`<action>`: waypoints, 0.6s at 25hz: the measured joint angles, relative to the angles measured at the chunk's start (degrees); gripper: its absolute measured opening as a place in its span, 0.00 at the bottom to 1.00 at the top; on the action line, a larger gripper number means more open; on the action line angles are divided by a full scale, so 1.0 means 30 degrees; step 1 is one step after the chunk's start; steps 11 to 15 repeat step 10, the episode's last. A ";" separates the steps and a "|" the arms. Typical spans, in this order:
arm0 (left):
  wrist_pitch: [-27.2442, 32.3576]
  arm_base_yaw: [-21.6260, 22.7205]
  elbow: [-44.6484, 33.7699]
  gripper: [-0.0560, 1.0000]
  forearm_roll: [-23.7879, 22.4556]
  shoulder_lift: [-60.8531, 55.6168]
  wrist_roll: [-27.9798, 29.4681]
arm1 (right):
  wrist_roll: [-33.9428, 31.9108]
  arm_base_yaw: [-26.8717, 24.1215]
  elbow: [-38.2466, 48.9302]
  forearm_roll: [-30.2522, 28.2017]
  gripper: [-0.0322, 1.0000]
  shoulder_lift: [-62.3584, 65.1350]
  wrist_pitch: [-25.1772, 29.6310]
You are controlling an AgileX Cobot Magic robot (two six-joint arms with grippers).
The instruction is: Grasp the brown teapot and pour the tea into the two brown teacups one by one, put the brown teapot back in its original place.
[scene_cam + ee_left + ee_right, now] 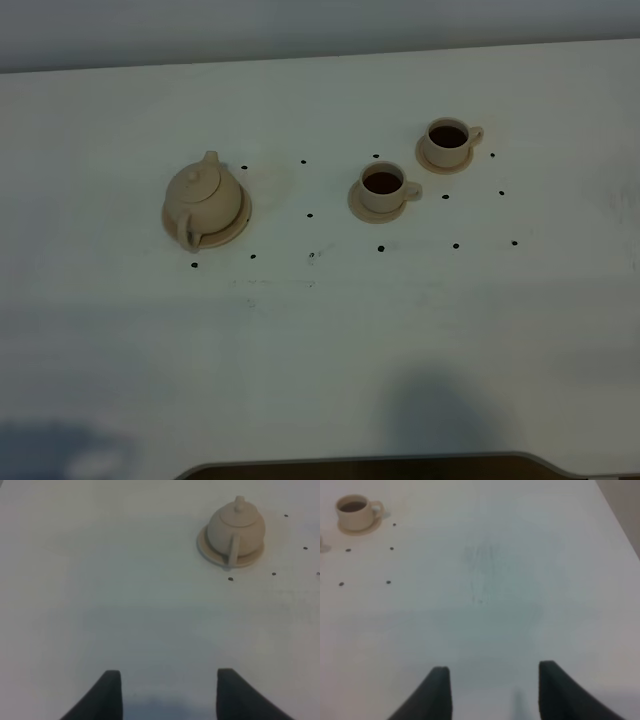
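Teapot (pixel 204 198) sits on its wide saucer (pixel 238 226) at the counter's (pixel 320 330) left, handle toward the camera, spout away. Two cups, near (pixel 383 188) and far (pixel 447 142), stand on small saucers to the right, both holding dark tea, handles pointing right. Small black dots (pixel 309 215) mark the counter around them. Left gripper (pixel 169 692) fingers apart, empty, well short of the teapot, nothing between. Right gripper (pixel 494 692) fingers apart, empty, over bare counter far from the cup.
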State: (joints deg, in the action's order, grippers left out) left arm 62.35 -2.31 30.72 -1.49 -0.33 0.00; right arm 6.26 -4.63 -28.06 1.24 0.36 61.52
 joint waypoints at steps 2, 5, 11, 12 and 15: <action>0.0000 0.0000 0.0000 0.48 0.0000 0.0000 0.0000 | 0.0000 0.0000 0.0000 0.0000 0.42 0.0000 0.0000; 0.0000 0.0000 0.0000 0.48 0.0000 0.0000 0.0000 | 0.0000 0.0000 0.0000 0.0000 0.42 0.0000 0.0000; 0.0000 0.0000 0.0000 0.48 0.0000 0.0000 0.0000 | 0.0000 0.0000 0.0000 0.0000 0.42 0.0000 0.0000; 0.0000 0.0000 0.0000 0.48 0.0000 0.0000 0.0000 | 0.0000 0.0000 0.0000 0.0000 0.42 0.0000 0.0000; 0.0000 0.0000 0.0000 0.48 0.0000 0.0000 0.0000 | 0.0000 0.0000 0.0000 0.0000 0.42 0.0000 0.0000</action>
